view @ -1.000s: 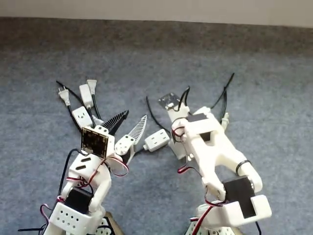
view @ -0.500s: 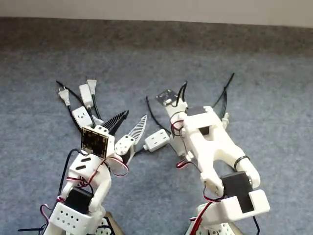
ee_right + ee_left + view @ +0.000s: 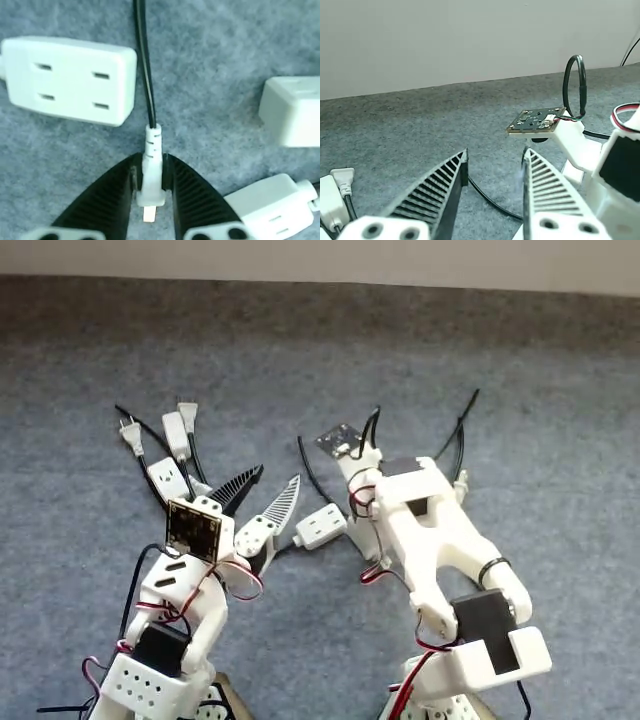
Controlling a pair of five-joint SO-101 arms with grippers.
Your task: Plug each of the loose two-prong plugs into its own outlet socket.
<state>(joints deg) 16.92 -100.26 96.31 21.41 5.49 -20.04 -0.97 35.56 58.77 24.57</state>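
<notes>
The right claw (image 3: 151, 159) pinches a white plug (image 3: 151, 172) by its body, its cord (image 3: 145, 60) running past a socket (image 3: 67, 80) just beside it on grey carpet (image 3: 500, 370). The left claw (image 3: 277, 476) stands spread, near a second plug (image 3: 128, 432).

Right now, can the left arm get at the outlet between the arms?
Probably yes: its open end effector is close beside the outlet, with only bare carpet between.
</notes>
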